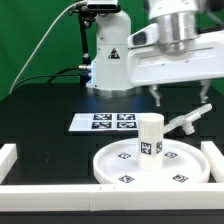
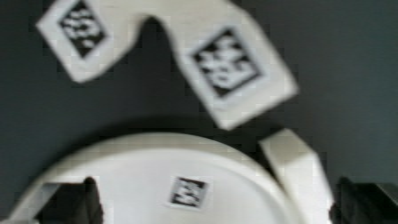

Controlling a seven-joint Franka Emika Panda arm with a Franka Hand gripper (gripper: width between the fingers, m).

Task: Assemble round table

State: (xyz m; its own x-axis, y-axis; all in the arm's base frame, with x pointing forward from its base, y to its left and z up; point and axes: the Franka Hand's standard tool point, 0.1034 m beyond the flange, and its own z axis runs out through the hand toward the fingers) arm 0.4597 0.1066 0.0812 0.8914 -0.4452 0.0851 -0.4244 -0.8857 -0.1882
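The large rimmed round disc lies flat at the front of the table. The short thick post stands upright on it, with a tag on its side. The armed foot piece lies on the black surface just behind the disc, toward the exterior view's right. My gripper hangs open and empty above the foot piece and the post, touching neither. In the wrist view the foot piece's tagged arms show beyond the rimmed disc. The disc lies below my dark fingertips.
The marker board lies flat behind the disc, toward the exterior view's left. Long white rails edge the black surface at the left, front and right. The robot base stands at the back.
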